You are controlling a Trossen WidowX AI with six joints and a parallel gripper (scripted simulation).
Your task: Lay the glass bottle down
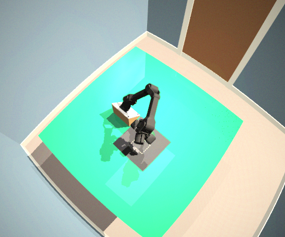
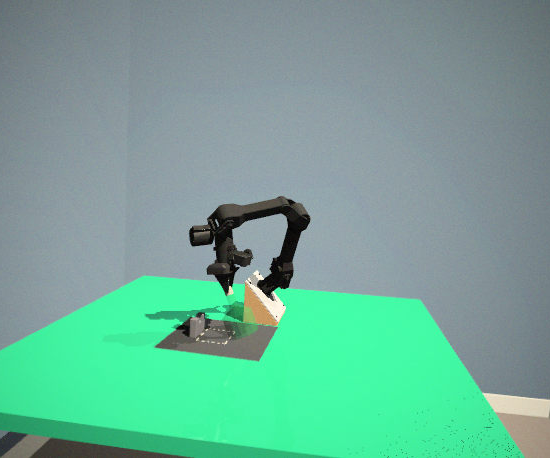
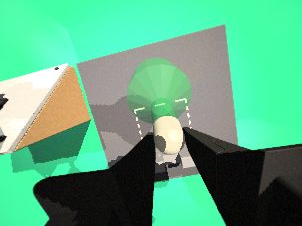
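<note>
Green glass is what you have in hand: the bottle (image 2: 241,322) (image 3: 159,85) is gripped by its cream top (image 2: 229,290) (image 3: 172,134), with the fingers (image 2: 225,281) closed on it, one on each side. It leans, neither upright nor flat; in your exterior view the top tips toward the grey rest (image 2: 196,327). You can see its wide body low over the mat (image 1: 161,142) (image 2: 250,351) (image 3: 210,63), at the end of the dashed outline (image 1: 146,149) (image 2: 212,343) (image 3: 189,118) away from the rest. Whether its base touches the mat, you cannot tell.

The rest stands at the outline's other end, and the neck is up above it, apart from it, so the bottle has yet to be laid down. From overhead, your arm (image 1: 153,106) (image 2: 262,209) hides most of the bottle. The arm bends over from the wedge (image 1: 120,114) (image 2: 256,307) (image 3: 60,110), which sits on the green bench (image 1: 197,134) (image 2: 345,375) (image 3: 270,88), just beside the mat.
</note>
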